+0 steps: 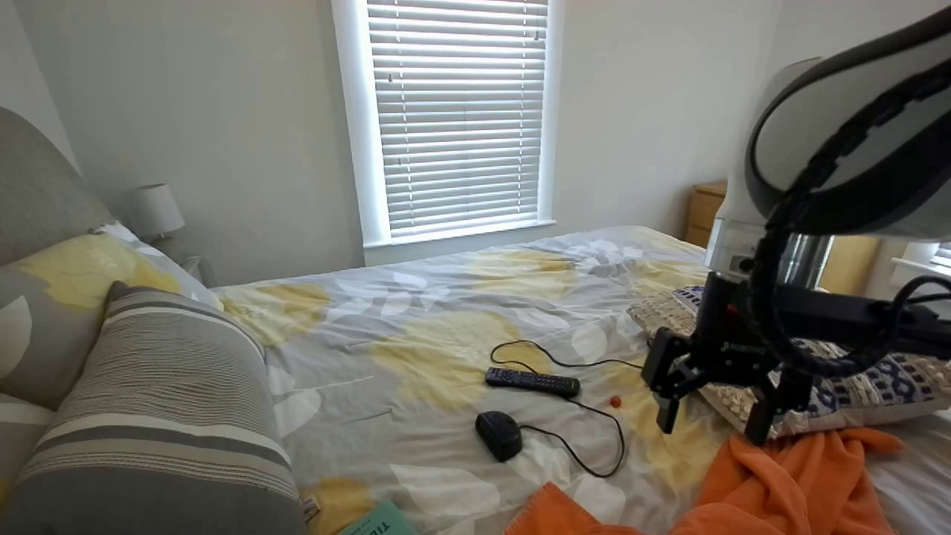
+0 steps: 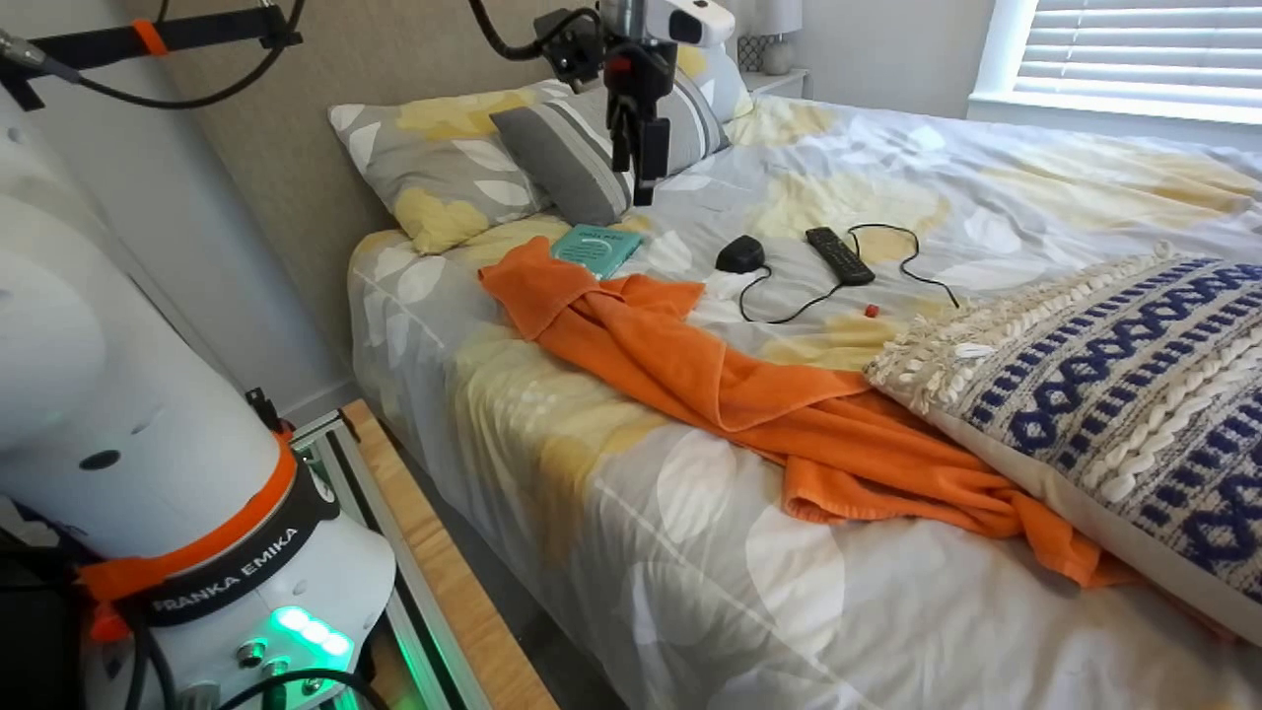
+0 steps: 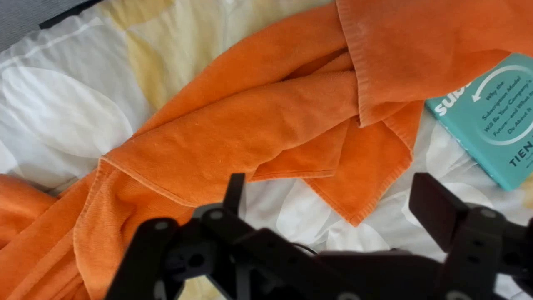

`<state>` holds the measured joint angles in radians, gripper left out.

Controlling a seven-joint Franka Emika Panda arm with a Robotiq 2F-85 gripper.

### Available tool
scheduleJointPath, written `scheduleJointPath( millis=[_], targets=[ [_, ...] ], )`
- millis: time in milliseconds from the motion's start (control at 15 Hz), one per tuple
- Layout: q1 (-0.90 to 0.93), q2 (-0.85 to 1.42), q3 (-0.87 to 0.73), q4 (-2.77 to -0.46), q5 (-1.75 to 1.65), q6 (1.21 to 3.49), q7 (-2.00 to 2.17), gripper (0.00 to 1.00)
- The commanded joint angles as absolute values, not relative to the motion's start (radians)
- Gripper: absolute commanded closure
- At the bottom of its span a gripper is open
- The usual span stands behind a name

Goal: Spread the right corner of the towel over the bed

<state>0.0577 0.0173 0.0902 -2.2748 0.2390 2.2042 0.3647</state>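
Note:
The orange towel (image 2: 730, 385) lies rumpled in a long strip along the near side of the bed (image 2: 680, 592); it also shows in an exterior view (image 1: 802, 475) and the wrist view (image 3: 233, 137). One end overlaps a teal book; the opposite end runs beside and partly under the patterned cushion. In the wrist view a pointed towel corner lies below, between the spread fingers of my gripper (image 3: 333, 196). The gripper also shows in both exterior views (image 1: 712, 422) (image 2: 641, 177). It is open and empty, held above the bed, apart from the towel.
A teal book (image 2: 597, 250), a black mouse-like object (image 2: 740, 253) with a cord, a black remote (image 2: 839, 255) and a small red object (image 2: 872, 311) lie on the bed. A patterned cushion (image 2: 1085, 394) and a striped pillow (image 1: 163, 394) flank them.

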Motion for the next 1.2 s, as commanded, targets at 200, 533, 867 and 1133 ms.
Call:
scheduleJointPath(
  millis=[200, 533, 867, 1133],
  targets=[
    [0.085, 0.257, 0.1, -2.165, 0.34, 2.361, 0.371, 0.0],
    [0.108, 0.428, 0.106, -2.03, 0.341, 2.4, 0.365, 0.0],
    [0.116, 0.443, 0.1, -2.019, 0.327, 2.385, 0.366, 0.0],
    [0.116, 0.45, 0.1, -2.009, 0.327, 2.384, 0.365, 0.0]
  ],
)
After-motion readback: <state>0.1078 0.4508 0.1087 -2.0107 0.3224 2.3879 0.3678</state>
